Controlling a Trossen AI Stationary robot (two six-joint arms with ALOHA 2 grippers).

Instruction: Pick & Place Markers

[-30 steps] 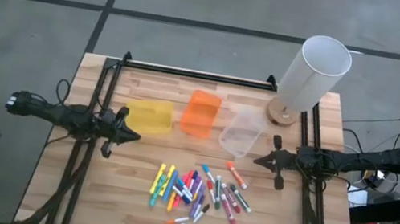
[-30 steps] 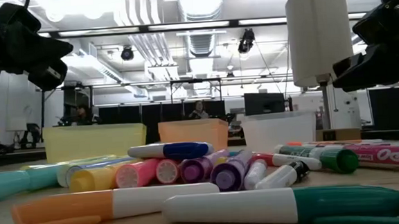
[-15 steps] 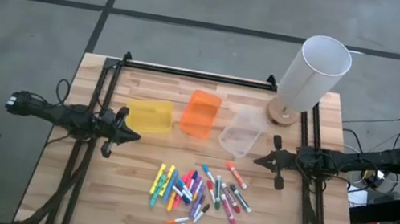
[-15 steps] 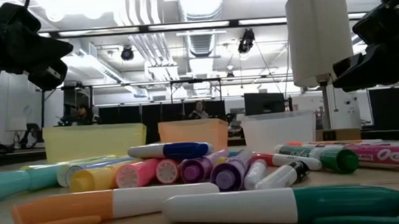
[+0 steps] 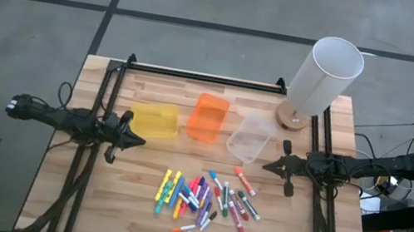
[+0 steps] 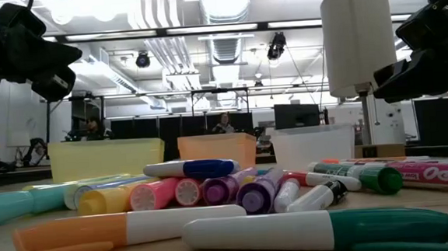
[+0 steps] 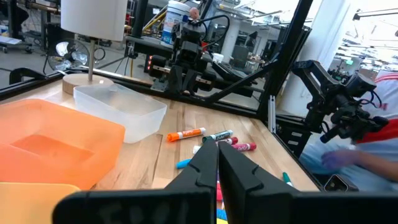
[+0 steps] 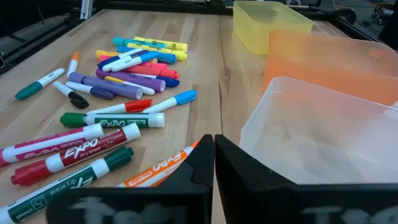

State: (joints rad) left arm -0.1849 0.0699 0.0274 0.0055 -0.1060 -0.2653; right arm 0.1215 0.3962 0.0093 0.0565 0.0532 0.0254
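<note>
Markers (image 5: pixel 205 203): loose heap on the wooden table (image 5: pixel 130 221), nearer its front edge than the bins, between the two arms. Long axes mixed; most run roughly front-to-back or on a diagonal, several crossing.

Yellow bin (image 5: pixel 156 120), orange bin (image 5: pixel 207 118), clear bin (image 5: pixel 249 135): row behind the heap.

White lamp (image 5: pixel 323 78): back right corner.

Left gripper (image 5: pixel 138 141): fingers pressed together, empty, beside the yellow bin.

Right gripper (image 5: pixel 266 166): fingers closed, empty, near the clear bin.
</note>
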